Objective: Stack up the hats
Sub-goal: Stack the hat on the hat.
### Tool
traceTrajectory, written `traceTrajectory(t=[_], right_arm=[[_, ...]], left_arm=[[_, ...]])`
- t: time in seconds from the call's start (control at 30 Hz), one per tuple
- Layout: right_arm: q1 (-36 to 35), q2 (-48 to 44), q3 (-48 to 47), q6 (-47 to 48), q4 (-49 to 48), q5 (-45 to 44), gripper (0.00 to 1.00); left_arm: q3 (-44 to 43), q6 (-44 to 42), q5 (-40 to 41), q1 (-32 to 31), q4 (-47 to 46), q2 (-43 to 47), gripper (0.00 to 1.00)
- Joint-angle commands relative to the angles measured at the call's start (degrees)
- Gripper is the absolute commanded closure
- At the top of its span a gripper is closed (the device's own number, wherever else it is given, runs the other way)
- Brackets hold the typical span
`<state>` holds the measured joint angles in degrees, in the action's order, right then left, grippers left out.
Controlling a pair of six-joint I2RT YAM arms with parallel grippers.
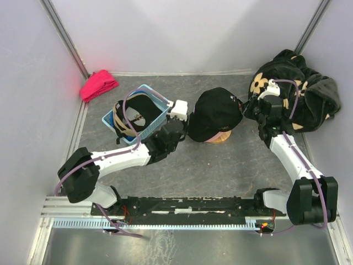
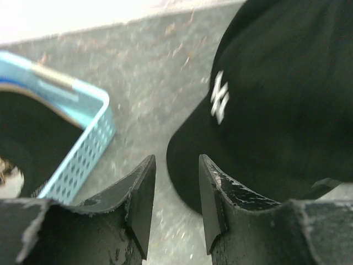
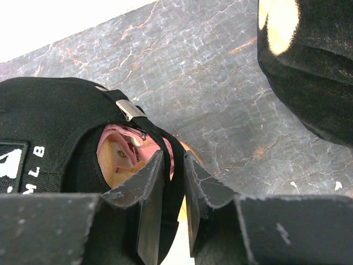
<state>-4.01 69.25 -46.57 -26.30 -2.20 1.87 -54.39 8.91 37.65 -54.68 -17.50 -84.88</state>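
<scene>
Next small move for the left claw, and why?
Probably swing the left claw over to the black cap lying in the light-blue plastic basket: its jaws stand open and empty beside the black lettered cap, which already sits on the pink cap on the tan stand.

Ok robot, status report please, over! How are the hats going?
Left gripper open, empty, beside black cap brim. Right gripper narrow at its back strap, grip unclear. It tops pink cap; another cap in blue basket. Nothing blocking.
</scene>
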Motion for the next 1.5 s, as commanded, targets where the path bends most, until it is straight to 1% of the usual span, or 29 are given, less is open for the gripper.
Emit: traceTrajectory(t=[0.0,0.07,0.17,0.27,0.33,0.43,0.47,0.5,0.53,0.63,0.73,0.8,0.9,0.97,1.13,1.47], right_arm=[[0.3,-0.6,0.3,0.6,-1.8,-2.2,0.71],[0.3,-0.5,0.3,0.7,-1.8,-2.1,0.7],[0.3,-0.5,0.2,0.8,-1.6,-2.3,0.68],[0.3,-0.4,0.2,0.9,-1.6,-2.3,0.67],[0.3,-0.3,0.2,0.9,-1.6,-2.3,0.67],[0.3,-0.4,0.1,1.0,-1.4,-2.3,0.67],[0.4,-0.4,0.1,1.0,-1.3,-2.3,0.66],[0.3,-0.4,0.0,1.1,-1.3,-2.3,0.66],[0.3,-0.3,0.0,1.1,-1.2,-2.3,0.66],[0.3,-0.1,-0.2,1.0,-1.1,-2.0,0.66],[0.3,0.2,-0.2,1.0,-1.0,-1.9,0.66],[0.3,0.3,-0.3,1.0,-0.9,-1.8,0.66],[0.4,0.5,-0.4,1.1,-0.9,-1.7,0.66],[0.4,0.6,-0.5,1.1,-1.0,-1.7,0.66],[0.4,0.9,-0.5,1.1,-1.1,-1.5,0.66],[0.4,0.9,-0.8,1.5,-0.7,-1.5,0.66]], left_arm=[[10.3,8.3,3.2,-1.7,-9.4,3.6,0.56],[12.5,9.8,5.7,-3.0,-10.6,3.1,0.56],[14.7,14.7,9.2,-3.1,-9.7,3.9,0.56],[16.6,21.7,8.2,-2.0,-9.3,5.4,0.55],[17.8,28.7,6.0,-0.3,-8.2,7.0,0.54],[21.6,40.1,-1.8,4.6,-9.9,10.3,0.54],[23.8,43.2,-5.2,6.6,-12.0,11.2,0.53],[25.4,45.8,-10.6,8.4,-14.8,11.7,0.52],[26.6,48.2,-13.7,10.3,-17.8,11.9,0.51],[28.3,54.1,-23.5,14.7,-23.2,9.4,0.51],[29.9,60.3,-32.8,17.3,-33.3,4.2,0.51],[29.9,62.6,-36.6,18.2,-37.9,0.5,0.53],[29.8,65.2,-39.3,18.8,-42.5,-3.1,0.53],[29.1,66.0,-40.2,18.9,-43.1,-4.9,0.53],[28.3,67.9,-40.4,19.1,-46.0,-8.2,0.53],[26.9,69.3,-38.7,19.1,-45.8,-12.1,0.53]])
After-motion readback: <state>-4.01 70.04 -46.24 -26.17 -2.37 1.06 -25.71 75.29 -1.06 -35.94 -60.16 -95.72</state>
